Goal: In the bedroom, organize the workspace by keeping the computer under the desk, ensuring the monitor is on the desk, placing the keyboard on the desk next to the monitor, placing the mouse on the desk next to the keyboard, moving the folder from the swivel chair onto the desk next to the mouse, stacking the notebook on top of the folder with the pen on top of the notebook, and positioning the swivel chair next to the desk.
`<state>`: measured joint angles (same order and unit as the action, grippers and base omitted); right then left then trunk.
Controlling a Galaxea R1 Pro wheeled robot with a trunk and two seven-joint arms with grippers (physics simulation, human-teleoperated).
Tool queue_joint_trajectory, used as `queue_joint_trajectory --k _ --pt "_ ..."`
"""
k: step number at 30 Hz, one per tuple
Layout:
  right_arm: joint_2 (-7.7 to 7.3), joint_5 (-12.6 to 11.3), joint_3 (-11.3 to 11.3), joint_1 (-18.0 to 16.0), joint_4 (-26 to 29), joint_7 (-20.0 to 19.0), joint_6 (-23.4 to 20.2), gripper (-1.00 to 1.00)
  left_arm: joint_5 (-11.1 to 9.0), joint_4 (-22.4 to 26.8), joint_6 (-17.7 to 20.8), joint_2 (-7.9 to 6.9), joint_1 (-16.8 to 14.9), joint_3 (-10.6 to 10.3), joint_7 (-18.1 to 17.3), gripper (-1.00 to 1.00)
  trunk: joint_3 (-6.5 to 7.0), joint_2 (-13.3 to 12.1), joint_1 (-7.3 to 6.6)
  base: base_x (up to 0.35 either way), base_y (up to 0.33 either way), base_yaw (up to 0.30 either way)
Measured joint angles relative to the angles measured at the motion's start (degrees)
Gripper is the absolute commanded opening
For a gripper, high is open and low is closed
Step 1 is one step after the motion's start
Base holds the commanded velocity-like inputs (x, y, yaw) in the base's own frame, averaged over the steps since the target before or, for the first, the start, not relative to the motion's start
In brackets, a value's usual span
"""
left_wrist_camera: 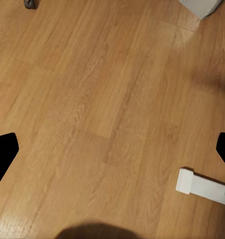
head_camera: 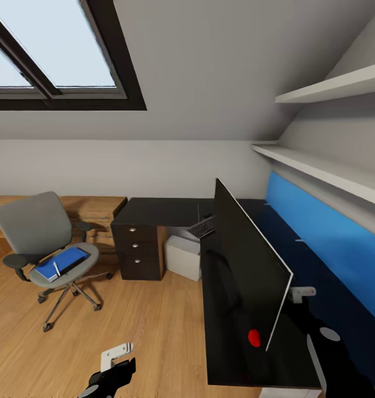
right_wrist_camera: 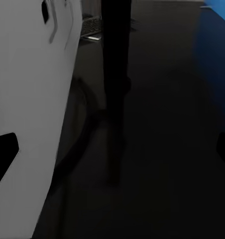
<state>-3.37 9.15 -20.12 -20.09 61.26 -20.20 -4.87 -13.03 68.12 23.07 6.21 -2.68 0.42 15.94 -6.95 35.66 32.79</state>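
Note:
The monitor (head_camera: 248, 265) stands edge-on on the black desk (head_camera: 237, 342), its grey back (right_wrist_camera: 33, 99) close beside my open right gripper (right_wrist_camera: 112, 149). A red mouse (head_camera: 254, 338) lies in front of the screen. The keyboard (head_camera: 203, 226) rests at the desk's far corner. The white computer (head_camera: 183, 257) sits on the floor under the desk. A flat blue item (head_camera: 63, 262) lies on the grey swivel chair (head_camera: 38, 232), over a dark flat one, with a white pen (head_camera: 56, 269) on top. My left gripper (left_wrist_camera: 112, 154) hangs open over bare floor.
A dark drawer unit (head_camera: 137, 251) stands between chair and computer. Low wooden furniture (head_camera: 93, 213) lines the wall behind the chair. A blue panel (head_camera: 331, 243) and white shelves (head_camera: 326, 166) back the desk. The wooden floor (head_camera: 149, 326) lies open between me and the chair.

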Motion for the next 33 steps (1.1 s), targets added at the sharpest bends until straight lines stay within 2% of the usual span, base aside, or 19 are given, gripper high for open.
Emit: queue_joint_trajectory --k 7,33 --pt "0.77 0.11 -0.03 0.01 0.05 -0.03 0.09 1.0 0.06 0.01 -0.02 0.06 0.0 -0.06 0.02 1.0 0.0 0.0 0.0 0.0 0.0 0.266" --pt "1.06 0.1 -0.03 0.0 0.0 -0.01 0.09 1.0 0.06 0.01 -0.02 0.09 0.0 0.0 0.03 1.0 0.0 0.0 0.0 0.0 0.0 0.277"
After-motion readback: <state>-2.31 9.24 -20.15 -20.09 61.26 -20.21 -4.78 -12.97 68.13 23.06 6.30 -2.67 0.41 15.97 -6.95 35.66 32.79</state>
